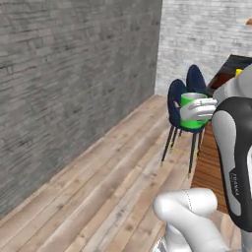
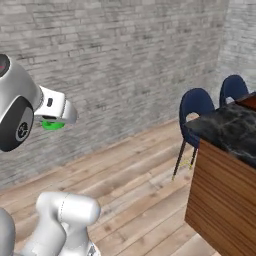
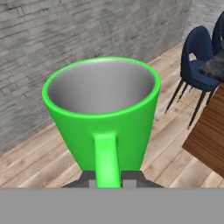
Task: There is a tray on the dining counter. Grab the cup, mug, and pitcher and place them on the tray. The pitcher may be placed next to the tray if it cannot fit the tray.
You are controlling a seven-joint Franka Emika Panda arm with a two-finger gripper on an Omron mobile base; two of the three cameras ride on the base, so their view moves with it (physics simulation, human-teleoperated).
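Mug [image 3: 103, 118] bright green, grey inside, upright, handle between jaws.

Arm raised; fingers [image 3: 107, 178] clamped on mug [image 3: 103, 113] handle.

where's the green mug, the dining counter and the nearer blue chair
green mug [image 3: 103, 118]: hand view, front of its wall, above the handle
dining counter [image 2: 227, 125]: right base view, black marble top
nearer blue chair [image 2: 196, 106]: right base view, its backrest

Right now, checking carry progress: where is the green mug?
The green mug is held by its handle in the gripper, above the wood floor, left of the dining counter.
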